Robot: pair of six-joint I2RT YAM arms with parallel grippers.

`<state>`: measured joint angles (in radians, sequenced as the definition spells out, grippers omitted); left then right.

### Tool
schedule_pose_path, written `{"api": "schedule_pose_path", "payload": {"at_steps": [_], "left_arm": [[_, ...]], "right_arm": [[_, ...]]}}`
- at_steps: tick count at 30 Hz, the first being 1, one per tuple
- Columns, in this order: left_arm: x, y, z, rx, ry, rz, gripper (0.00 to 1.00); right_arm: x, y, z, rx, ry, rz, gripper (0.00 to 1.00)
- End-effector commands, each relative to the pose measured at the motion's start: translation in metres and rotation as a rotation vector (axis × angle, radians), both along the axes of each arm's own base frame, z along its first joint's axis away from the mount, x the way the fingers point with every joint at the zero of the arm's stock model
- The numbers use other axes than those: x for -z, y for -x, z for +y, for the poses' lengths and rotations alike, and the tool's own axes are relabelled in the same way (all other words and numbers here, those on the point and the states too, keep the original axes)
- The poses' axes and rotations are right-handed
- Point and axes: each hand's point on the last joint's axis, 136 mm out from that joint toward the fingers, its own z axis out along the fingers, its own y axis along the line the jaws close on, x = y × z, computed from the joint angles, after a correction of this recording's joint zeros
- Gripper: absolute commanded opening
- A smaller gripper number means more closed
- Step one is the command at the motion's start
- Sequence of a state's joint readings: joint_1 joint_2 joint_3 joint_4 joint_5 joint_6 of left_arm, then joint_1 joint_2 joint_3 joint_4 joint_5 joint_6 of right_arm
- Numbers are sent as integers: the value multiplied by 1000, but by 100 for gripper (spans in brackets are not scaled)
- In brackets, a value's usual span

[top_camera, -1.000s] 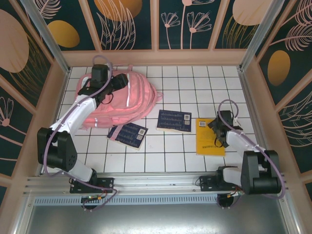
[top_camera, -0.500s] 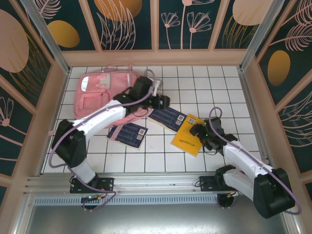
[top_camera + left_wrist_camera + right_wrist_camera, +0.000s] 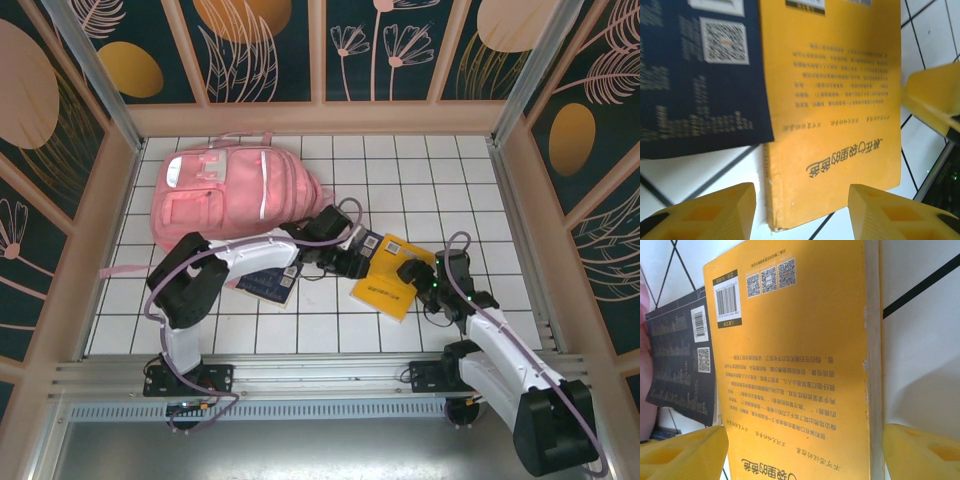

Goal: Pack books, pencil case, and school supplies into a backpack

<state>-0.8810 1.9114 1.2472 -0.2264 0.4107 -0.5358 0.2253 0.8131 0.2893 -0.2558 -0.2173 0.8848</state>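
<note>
Left claw [image 3: 348, 262] has swung off the backpack [image 3: 225, 195] to the yellow book [image 3: 390, 282]; its jaws stand apart, nothing held; right claw [image 3: 418, 278] wide at the opposite end; book now skewed on the worktop [image 3: 420, 180], overlapping a navy book [image 3: 366, 240]; probably a two-claw lift next; nothing seen packed.

Chinese print, barcode [image 3: 726, 301], QR codes [image 3: 769, 280] on yellow book [image 3: 805, 390]; QR label [image 3: 724, 33] on navy book [image 3: 690, 100]

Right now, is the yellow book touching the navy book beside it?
Touching. The left wrist view shows the navy book with its edge running straight against the yellow book, with no gap between them.
</note>
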Motion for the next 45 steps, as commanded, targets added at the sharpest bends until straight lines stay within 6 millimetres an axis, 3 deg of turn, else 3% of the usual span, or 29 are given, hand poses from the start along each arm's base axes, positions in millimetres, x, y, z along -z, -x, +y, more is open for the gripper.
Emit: {"api": "schedule_pose_path", "payload": {"at_steps": [1, 13, 24, 27, 33, 38, 45], "left_arm": [[27, 13, 1, 23, -30, 58, 53], [55, 22, -5, 74, -74, 103, 53], [64, 28, -1, 104, -116, 97, 51], [64, 28, -1, 108, -116, 94, 51], [62, 26, -3, 111, -112, 86, 51], [59, 24, -5, 116, -110, 80, 51], [61, 23, -6, 118, -110, 80, 51]], "right_arm": [[-4, 2, 12, -71, -66, -35, 80], [-5, 9, 24, -137, -126, -48, 78], [-36, -3, 24, -151, -102, -108, 72], [-28, -1, 18, -131, -72, -80, 73], [8, 16, -6, -31, 33, 92, 81], [17, 21, 4, -75, -12, 142, 79], [15, 12, 25, -160, -94, 132, 69]]}}
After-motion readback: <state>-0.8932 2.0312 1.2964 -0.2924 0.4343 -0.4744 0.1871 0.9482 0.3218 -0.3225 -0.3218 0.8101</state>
